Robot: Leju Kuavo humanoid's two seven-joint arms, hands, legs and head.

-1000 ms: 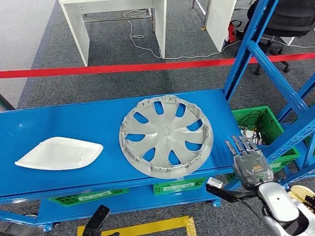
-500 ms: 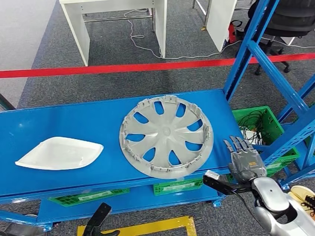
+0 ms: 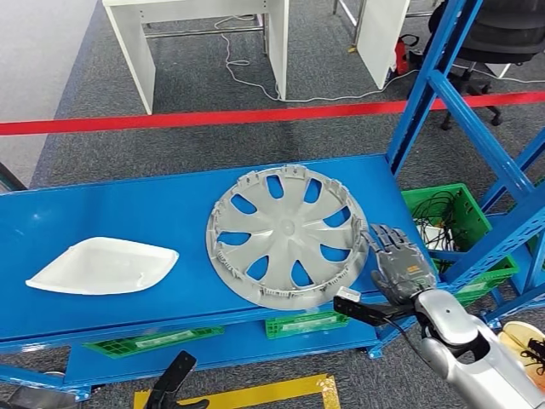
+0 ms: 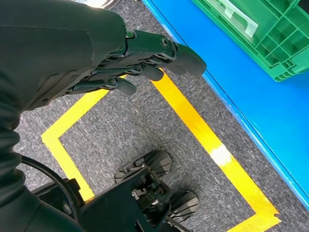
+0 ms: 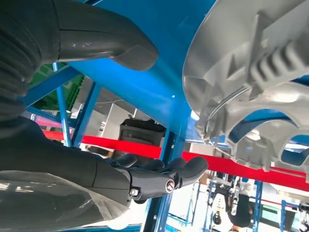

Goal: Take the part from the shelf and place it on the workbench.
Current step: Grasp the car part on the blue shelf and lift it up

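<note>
A grey hubcap (image 3: 287,236) lies inner side up on the blue shelf (image 3: 161,204), right of the middle. My right hand (image 3: 397,262) hovers just beside its right rim with fingers stretched flat and apart, holding nothing. From the right wrist camera the hubcap's ribbed rim (image 5: 251,72) looms close to the fingers (image 5: 167,176) and thumb (image 5: 109,41). My left hand (image 4: 120,63) hangs low over the floor, fingers extended and holding nothing.
A white curved panel (image 3: 103,266) lies at the shelf's left end. Blue rack posts (image 3: 450,94) rise on the right, with green crates (image 3: 460,223) below. Yellow floor tape (image 4: 204,130) runs along the shelf base. White desks (image 3: 199,34) stand beyond a red line (image 3: 192,119).
My right hand has moved left and up toward the hubcap's right rim, from beside the green crate to the shelf edge. The hubcap and white panel have stayed put.
</note>
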